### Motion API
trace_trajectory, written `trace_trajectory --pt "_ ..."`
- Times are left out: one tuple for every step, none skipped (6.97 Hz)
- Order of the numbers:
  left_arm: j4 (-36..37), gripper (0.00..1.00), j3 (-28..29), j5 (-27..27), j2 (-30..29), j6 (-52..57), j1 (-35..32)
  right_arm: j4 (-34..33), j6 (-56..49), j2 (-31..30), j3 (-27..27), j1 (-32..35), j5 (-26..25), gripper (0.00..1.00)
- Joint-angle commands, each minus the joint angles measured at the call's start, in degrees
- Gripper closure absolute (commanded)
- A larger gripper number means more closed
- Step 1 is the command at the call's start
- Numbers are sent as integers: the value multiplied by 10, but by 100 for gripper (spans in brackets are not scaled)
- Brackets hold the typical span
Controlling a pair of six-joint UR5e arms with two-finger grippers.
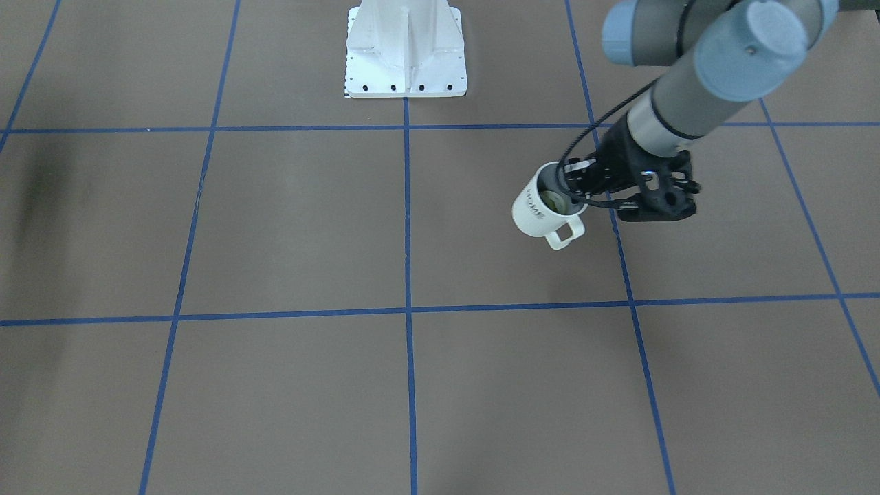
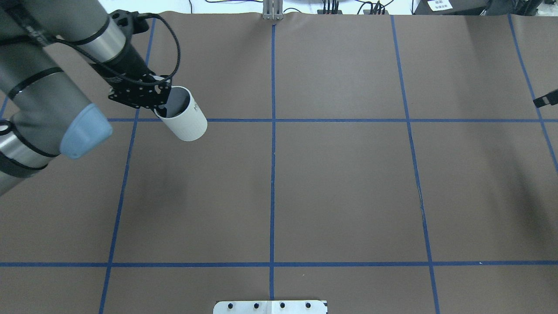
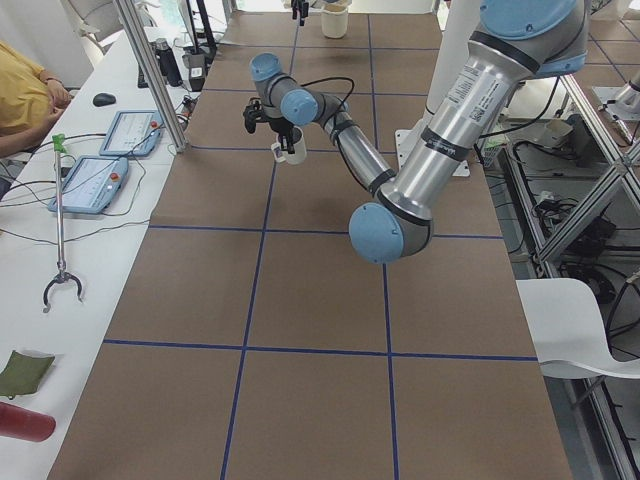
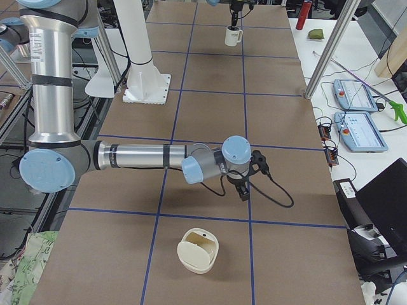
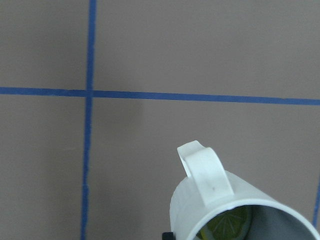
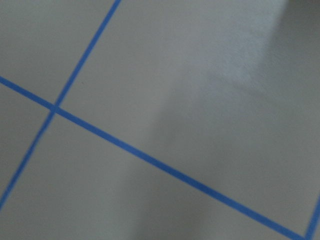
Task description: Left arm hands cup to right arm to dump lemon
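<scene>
Left arm (image 2: 48,100) enters at the overhead view's left edge. Left gripper (image 2: 163,102) is clenched on the rim of the cup (image 2: 188,124). The cup is roughly upright, over the far-left part of the table (image 2: 348,196), just beside a blue tape line (image 2: 244,120). The cup is held clear of the table. Its handle (image 1: 565,235) points away from the robot. Lemon (image 1: 552,201) sits inside the cup, also visible in the left wrist view. Far right, the right gripper (image 2: 546,101) is only a black sliver at the overhead edge, well apart from the cup. Released or clenched, can't tell. Right arm (image 4: 140,155) stretches low over the table.
</scene>
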Motion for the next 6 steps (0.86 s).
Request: trace_trajectory --pt "-4 100 111 5 -141 -172 41 176 246 50 7 -89 -105 2" --pt "-4 100 151 7 -181 -215 53 287 324 48 9 -146 -206 2" --pt "-5 100 173 14 -208 -266 54 312 345 51 32 -196 -247 2" --pt "-3 100 177 15 -222 -341 54 312 345 51 78 -259 -342 2" --pt "-2 100 180 41 -237 -410 61 312 345 53 108 -349 -475 2" --pt "1 100 181 52 -246 -438 62 311 345 70 117 -426 -594 1"
